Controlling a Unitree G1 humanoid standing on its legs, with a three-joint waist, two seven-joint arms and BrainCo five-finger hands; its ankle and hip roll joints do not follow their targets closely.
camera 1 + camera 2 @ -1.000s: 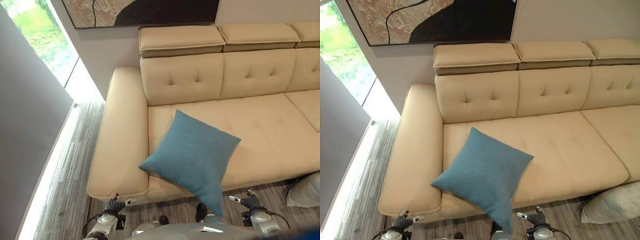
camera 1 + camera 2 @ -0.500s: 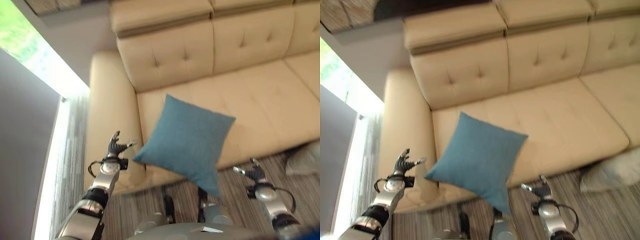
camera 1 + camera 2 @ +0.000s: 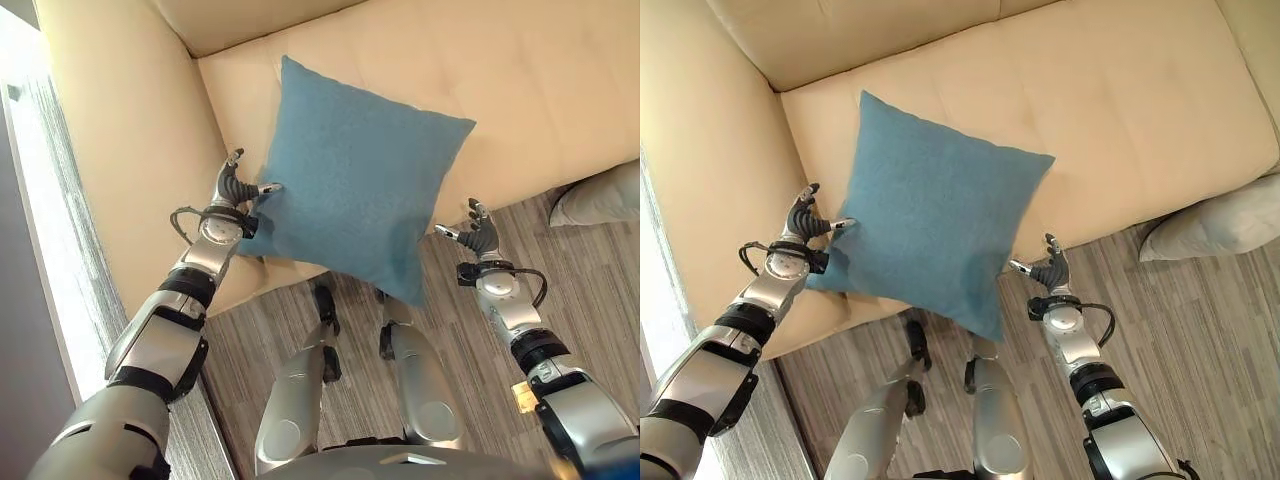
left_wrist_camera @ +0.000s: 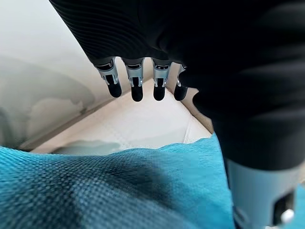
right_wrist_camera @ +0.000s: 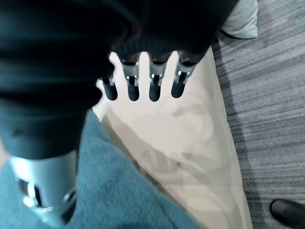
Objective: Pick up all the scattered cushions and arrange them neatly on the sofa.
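Cream leather sofa (image 3: 1120,110) is occupying the upper field. Blue cushion (image 3: 930,220) is lying on its seat, one corner overhanging the front edge above the wood-grain floor (image 3: 1200,330). Grey cushion (image 3: 1215,225) is resting on the floor against the sofa front. Left hand (image 3: 235,190) is reaching at the blue cushion's left edge, fingers spread, grasping nothing. Right hand (image 3: 478,238) is hovering near its lower right edge, fingers likewise extended.

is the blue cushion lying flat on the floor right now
No, the blue cushion rests on the sofa seat, its lower corner hanging over the front edge above the floor.
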